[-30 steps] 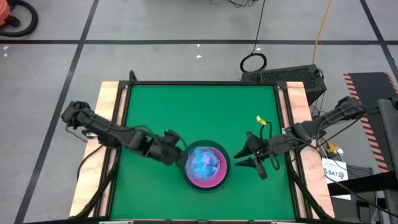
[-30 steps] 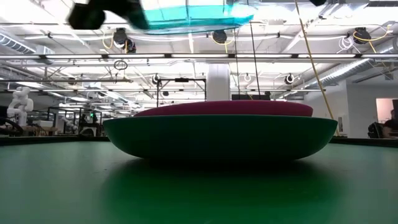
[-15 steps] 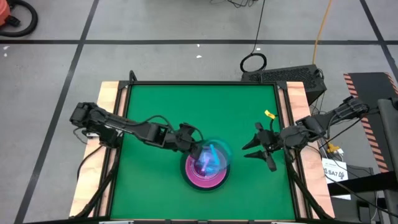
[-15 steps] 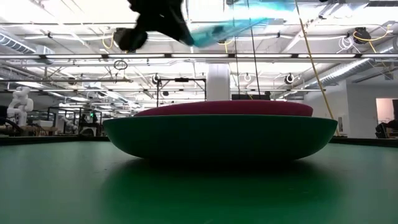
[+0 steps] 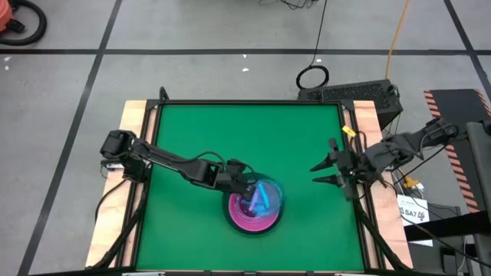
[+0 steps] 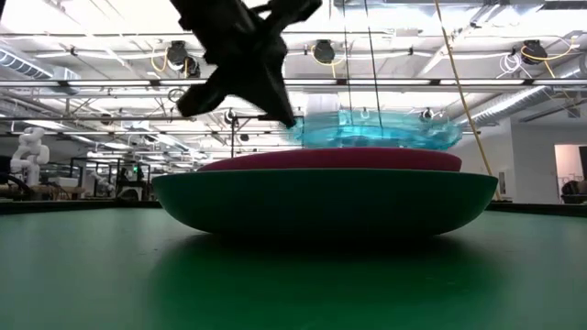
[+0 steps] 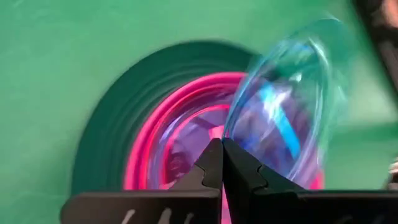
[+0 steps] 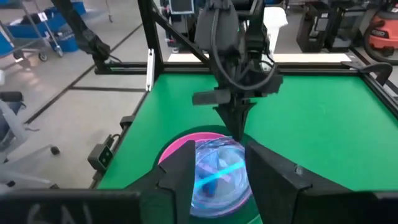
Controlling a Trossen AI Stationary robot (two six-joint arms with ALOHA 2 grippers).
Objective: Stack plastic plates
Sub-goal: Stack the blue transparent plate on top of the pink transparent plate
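Observation:
A small translucent cyan plate [image 5: 265,197] is in my left gripper [image 5: 247,191], which is shut on its rim. Below it stands the stack: a large dark green plate [image 6: 321,203] on the table with a hot pink plate [image 6: 330,160] inside it. Translucent plates show within the pink one [image 7: 186,152]. The cyan plate [image 6: 376,134] sits low over the pink plate's rim. My right gripper [image 5: 314,175] is open near the table's right edge, away from the stack, with nothing between its fingers [image 8: 267,168]. My left gripper pinches the cyan plate's rim [image 7: 231,138] on the side toward the table's left, between its two shut fingers. The fingers slant down from the left and above. The plate [image 6: 367,136] lies nearly level, down at the hot pink plate's rim; whether it rests there I cannot tell.
The green mat [image 5: 230,138] shows bare behind and to both sides of the stack. Wooden side rails [image 5: 134,138] border the table. Cables and a dark box [image 5: 353,93] lie beyond the far right corner.
My left gripper has moved toward the table's right and down, carrying the cyan plate from high above the stack to the pink plate's rim. The plate tipped on the way and is nearly level now. My right gripper has drawn back toward the right and far edges, staying open.

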